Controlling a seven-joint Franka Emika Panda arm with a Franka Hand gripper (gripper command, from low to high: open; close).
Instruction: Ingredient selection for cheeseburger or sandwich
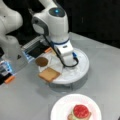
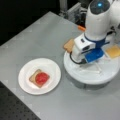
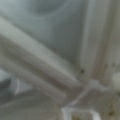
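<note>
Covering both front views, a grey table point(image 1: 22, 100) runs back to a black backdrop across the top of the frames. A white segmented tray point(image 1: 80, 70) sits mid-frame in a front view and at right centre in a front view point(image 2: 82, 75). The white arm stands over the tray, and its wrist hides the middle compartments. The gripper point(image 1: 66, 58) is down inside the tray; I cannot tell whether its fingers are spread or pressed together. The wrist view shows only the tray's white ribs, very close.

On the tray's left rim lie a dark-brown patty point(image 1: 41, 61) and a bread square point(image 1: 49, 74), flat and overhanging the edge with one corner toward the bottom of the frame. An orange cheese square point(image 2: 113, 51) lies at the far right of a front view.

A white paper plate point(image 2: 26, 82) sits at lower left. On it rests the sandwich point(image 2: 39, 78), a bread square turned diamond-wise, topped with a red tomato disc point(image 1: 81, 111) and green at the edge.
</note>
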